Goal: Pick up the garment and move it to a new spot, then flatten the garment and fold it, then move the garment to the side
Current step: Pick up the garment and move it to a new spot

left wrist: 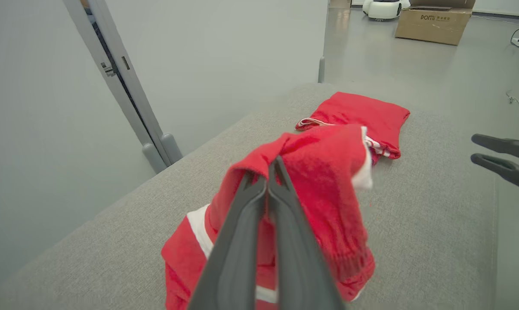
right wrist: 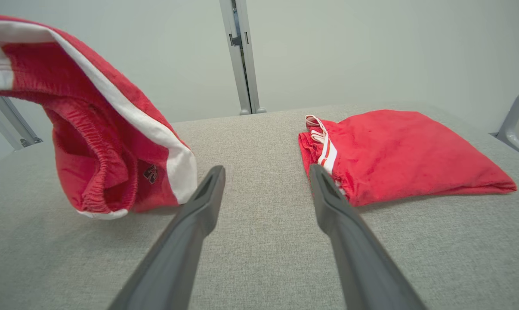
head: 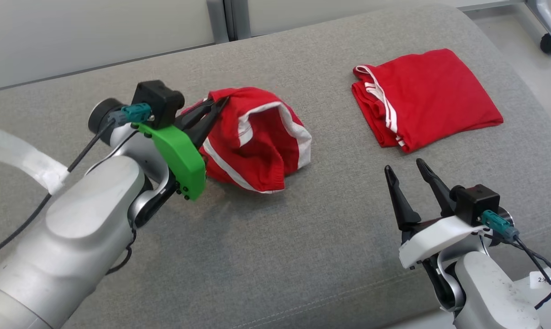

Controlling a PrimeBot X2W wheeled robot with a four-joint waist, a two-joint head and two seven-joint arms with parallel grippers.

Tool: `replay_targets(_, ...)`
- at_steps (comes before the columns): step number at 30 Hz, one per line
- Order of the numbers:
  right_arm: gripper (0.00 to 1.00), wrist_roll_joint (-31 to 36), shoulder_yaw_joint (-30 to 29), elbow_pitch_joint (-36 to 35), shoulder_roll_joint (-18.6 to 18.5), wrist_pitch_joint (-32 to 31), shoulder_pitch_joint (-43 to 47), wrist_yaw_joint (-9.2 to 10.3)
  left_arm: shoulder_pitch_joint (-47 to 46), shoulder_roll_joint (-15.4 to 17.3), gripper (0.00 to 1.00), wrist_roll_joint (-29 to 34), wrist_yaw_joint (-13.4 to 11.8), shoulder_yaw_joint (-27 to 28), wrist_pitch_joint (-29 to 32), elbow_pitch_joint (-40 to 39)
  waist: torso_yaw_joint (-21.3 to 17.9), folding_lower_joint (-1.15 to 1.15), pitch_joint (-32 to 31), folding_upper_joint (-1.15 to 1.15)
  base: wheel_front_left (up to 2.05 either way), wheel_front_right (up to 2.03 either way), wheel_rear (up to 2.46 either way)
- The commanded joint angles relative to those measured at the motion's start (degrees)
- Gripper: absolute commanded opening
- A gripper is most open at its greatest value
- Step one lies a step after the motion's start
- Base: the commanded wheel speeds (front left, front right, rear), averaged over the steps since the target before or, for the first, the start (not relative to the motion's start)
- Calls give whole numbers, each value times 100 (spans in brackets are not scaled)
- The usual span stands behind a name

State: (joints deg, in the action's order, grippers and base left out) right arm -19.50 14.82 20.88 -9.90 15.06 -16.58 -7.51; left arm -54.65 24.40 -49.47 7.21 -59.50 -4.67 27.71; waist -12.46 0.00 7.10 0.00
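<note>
Head view: I see my left gripper (head: 218, 104) clamped shut on the raised edge of the crumpled red garment (head: 257, 141), well left of the folded red cloth (head: 426, 96). My right gripper (head: 404, 165) stands wide open and empty, near that folded red cloth, on my side.

Bright, even light — soft shadow beneath the raised garment (right wrist: 109, 142).

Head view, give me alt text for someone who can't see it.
The robot's left jaws, shut, pinch one edge of a crumpled red-and-white garment on a grey upholstered surface. A second red garment lies folded to its right, and the right jaws hang open and empty nearer the camera.
</note>
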Motion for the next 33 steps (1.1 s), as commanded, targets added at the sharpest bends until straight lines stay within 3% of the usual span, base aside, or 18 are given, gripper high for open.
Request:
replay_targets(1,100,48,-21,-4,11,23,71,5,152,45,0,-52,-42,29,-84,53,90,0,-24,0,0,0,0)
replay_targets(17,100,54,41,152,-35,24,278,6,1770,231,0,-726,-172,511,-966,862,731,0,-344,0,0,0,0)
replay_targets(25,100,33,105,175,-59,24,229,6,2479,-6,0,-662,-267,804,-1052,852,886,0,-361,0,0,0,0)
replay_targets(33,100,26,97,192,-78,24,212,6,3055,-432,0,-44,-264,1534,-1046,704,1004,0,-327,0,0,0,0)
